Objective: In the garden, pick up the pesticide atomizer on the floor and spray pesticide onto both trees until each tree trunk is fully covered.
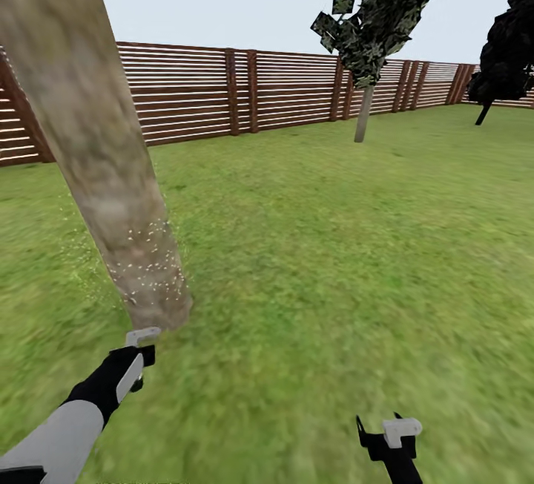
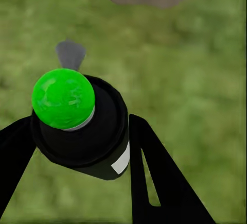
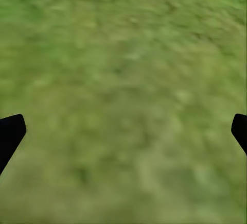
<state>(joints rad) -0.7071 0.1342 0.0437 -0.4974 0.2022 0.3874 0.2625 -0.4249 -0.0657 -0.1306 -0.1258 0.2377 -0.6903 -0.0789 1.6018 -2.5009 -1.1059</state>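
My left gripper (image 1: 141, 354) hovers just in front of the base of the near tree trunk (image 1: 111, 172), a thick mottled grey-tan column at the left. It is shut on the pesticide atomizer (image 2: 77, 126), a black bottle with a green ball top and a white label, held between the two black fingers (image 2: 154, 183). Pesticide (image 1: 144, 265) shows as white specks scattered over and around the trunk's lower part. The second tree (image 1: 363, 109) stands far off by the fence under a dark ragged crown. My right gripper (image 1: 387, 428) hangs open over grass at the lower right.
A brown slatted fence (image 1: 245, 90) rings the lawn (image 1: 334, 246) at the back. A dark bushy tree (image 1: 508, 46) leans at the far right. Open grass stretches between the near trunk and the far tree.
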